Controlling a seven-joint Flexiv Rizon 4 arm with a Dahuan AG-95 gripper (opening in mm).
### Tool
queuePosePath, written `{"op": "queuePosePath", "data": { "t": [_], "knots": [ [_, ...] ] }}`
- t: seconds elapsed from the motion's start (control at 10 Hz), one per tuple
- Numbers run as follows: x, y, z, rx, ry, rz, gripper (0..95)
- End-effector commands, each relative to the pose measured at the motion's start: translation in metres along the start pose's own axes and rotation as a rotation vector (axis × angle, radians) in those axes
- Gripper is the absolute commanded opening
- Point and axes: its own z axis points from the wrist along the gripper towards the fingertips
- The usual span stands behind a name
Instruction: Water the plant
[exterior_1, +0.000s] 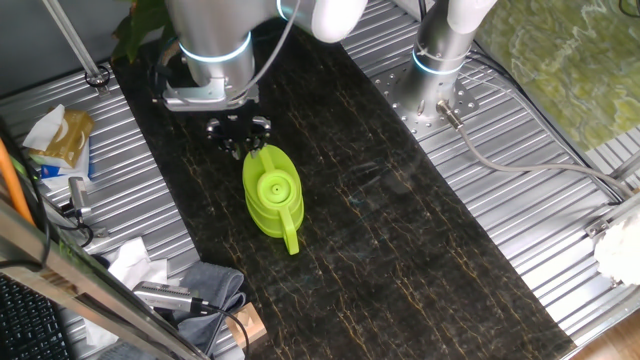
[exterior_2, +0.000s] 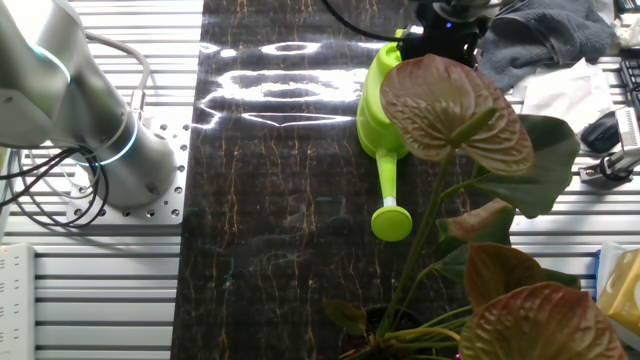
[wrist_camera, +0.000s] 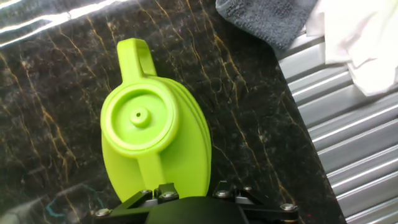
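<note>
A lime-green watering can (exterior_1: 270, 192) lies on the dark marble-patterned mat. Its spout with the round rose (exterior_2: 392, 222) points toward the plant (exterior_2: 445, 105), whose broad green and brownish leaves fill the near right of the other fixed view. A few of its leaves (exterior_1: 140, 25) show at the top left of the one fixed view; its pot is hard to make out. My gripper (exterior_1: 238, 135) hangs above the can, apart from it, nearly closed and holding nothing. In the hand view the can's round lid (wrist_camera: 137, 118) and handle (wrist_camera: 137, 59) lie just ahead of the gripper (wrist_camera: 196, 200).
A grey towel (exterior_1: 205, 285) lies on the ribbed metal table beside the mat's end, with white cloth (wrist_camera: 354, 43) next to it. The arm's base (exterior_1: 440, 60) stands beside the mat. Bags, tools and cables clutter the left side (exterior_1: 60, 135).
</note>
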Motion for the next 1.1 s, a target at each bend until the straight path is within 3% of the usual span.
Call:
{"op": "queuePosePath", "data": {
  "t": [0.1,0.7,1.1],
  "knots": [
    [-0.001,0.0,0.0,0.002,0.007,-0.081,38.0],
    [-0.001,0.0,0.0,0.006,0.016,-0.012,38.0],
    [-0.015,0.005,-0.001,-0.005,-0.003,-0.002,38.0]
  ]
}}
